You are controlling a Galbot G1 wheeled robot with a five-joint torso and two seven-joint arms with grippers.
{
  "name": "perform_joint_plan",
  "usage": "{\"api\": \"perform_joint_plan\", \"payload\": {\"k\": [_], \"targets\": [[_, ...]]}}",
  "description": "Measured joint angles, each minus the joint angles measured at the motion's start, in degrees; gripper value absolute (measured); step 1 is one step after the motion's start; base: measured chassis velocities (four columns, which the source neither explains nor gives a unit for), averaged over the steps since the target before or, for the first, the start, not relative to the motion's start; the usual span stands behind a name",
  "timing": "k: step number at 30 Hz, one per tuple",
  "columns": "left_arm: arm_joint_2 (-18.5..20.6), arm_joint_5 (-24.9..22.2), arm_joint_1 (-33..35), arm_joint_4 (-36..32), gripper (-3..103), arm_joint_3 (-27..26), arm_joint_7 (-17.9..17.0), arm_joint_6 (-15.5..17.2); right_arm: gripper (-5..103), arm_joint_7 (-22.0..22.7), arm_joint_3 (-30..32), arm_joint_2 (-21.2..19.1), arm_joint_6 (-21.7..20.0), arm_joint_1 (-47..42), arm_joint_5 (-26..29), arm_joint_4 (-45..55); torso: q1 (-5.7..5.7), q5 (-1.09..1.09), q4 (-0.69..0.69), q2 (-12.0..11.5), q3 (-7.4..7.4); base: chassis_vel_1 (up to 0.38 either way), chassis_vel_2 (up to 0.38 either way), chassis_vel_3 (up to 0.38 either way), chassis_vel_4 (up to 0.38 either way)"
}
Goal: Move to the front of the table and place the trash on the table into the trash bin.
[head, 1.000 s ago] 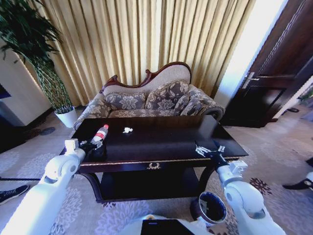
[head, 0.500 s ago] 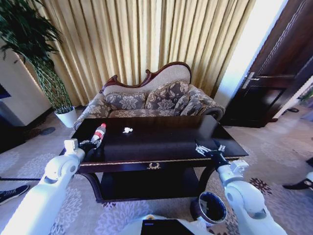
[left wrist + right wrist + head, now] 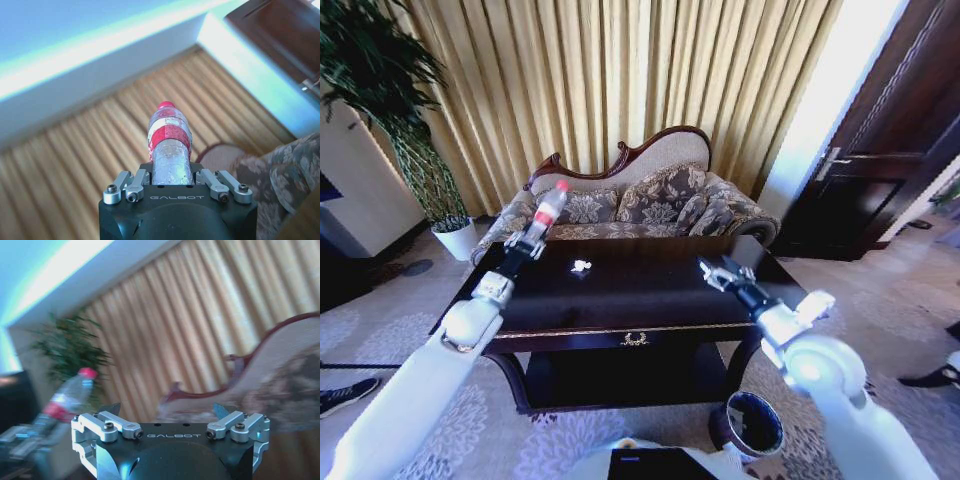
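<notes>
Bottle (image 3: 547, 207), clear plastic with red label and red cap, is off the table, held up in the upper left-centre of the head view, tilted, cap pointing up toward the curtains (image 3: 620, 80). Left gripper (image 3: 527, 239) is clamped on its lower body; the left wrist view shows the bottle (image 3: 169, 145) rising from between the closed fingers (image 3: 137, 182), cap end away from the camera.

Paper wad (image 3: 581, 265), small and white, lies on the table (image 3: 650, 290) left of centre, near the far edge, just right of and below the raised bottle. Table top dark and glossy, gold trim along the front edge.

Right gripper (image 3: 725, 275) hovers above the right half of the table, fingers spread apart, holding nothing; in the right wrist view its two fingertips (image 3: 111, 408) stand wide.

Trash bin (image 3: 748, 424) stands on the carpet at lower right of the head view, in front of the table's right leg, below the right arm.

Behind the table: patterned sofa (image 3: 640, 205). Potted plant (image 3: 400, 140) at far left. Dark door (image 3: 880, 150) at right.
</notes>
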Motion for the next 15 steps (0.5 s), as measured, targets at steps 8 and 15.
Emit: {"api": "perform_joint_plan", "payload": {"k": [8,15], "targets": [[0.52,12.12,-10.63,4.27,35,14.34,-2.37,-7.52,100,0.02,-13.28,-0.51,0.41,14.43,8.51,-7.26,0.01,-0.01,0.00,-0.01,0.01,0.000,0.000,0.000,0.000],[1.36,11.36,-19.49,4.02,35,24.49,-3.61,-6.89,100,0.01,-22.81,3.80,1.30,24.95,7.56,-14.28,0.02,-0.01,0.00,-0.01,0.01,0.000,0.000,0.000,0.000]]}}
